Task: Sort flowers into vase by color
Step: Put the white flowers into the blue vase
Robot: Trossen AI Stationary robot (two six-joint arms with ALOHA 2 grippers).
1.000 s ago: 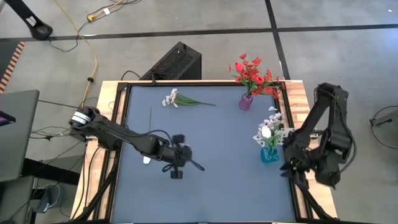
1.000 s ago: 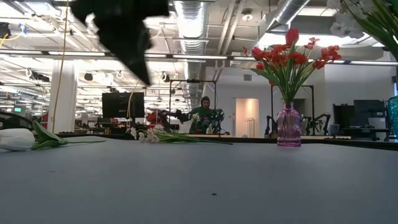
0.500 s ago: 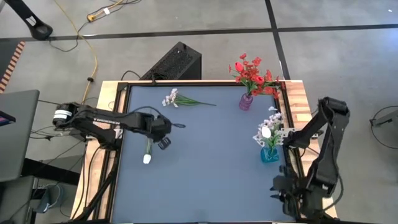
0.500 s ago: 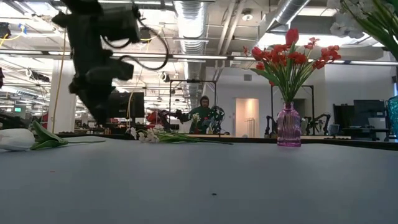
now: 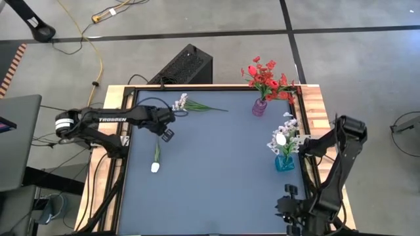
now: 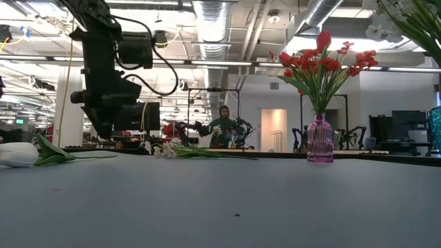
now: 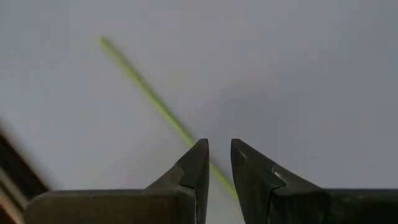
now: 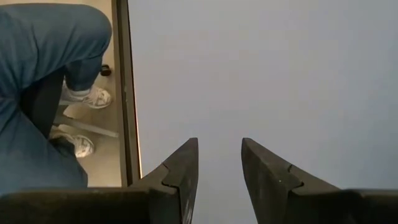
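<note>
A white tulip [image 5: 156, 157] lies flat on the grey table near its left edge, its head [image 6: 17, 153] toward the near side. My left gripper [image 5: 168, 134] hovers over the far part of the tulip's green stem [image 7: 146, 90], pointing down, its fingers [image 7: 217, 144] a narrow gap apart and holding nothing. A white blossom spray [image 5: 187, 105] lies at the far edge. Red flowers stand in a purple vase [image 5: 260, 107] and white ones in a blue vase [image 5: 285, 162]. My right gripper [image 5: 289, 208] is open at the near right corner, with nothing between its fingers [image 8: 219, 142].
A person's legs in blue trousers and pale shoes [image 8: 43, 81] stand just beyond the table's edge by my right gripper. A black box [image 5: 187, 65] sits behind the table's far edge, and a laptop [image 5: 16, 141] is off to the left. The table has a dark raised frame [image 5: 125, 151].
My left gripper has swung from the table's middle toward the left and far edges, rolling its wrist and sinking a little, and now stands over the white tulip's stem. My right gripper has moved down and toward the near edge, away from the blue vase. No flower has moved.
</note>
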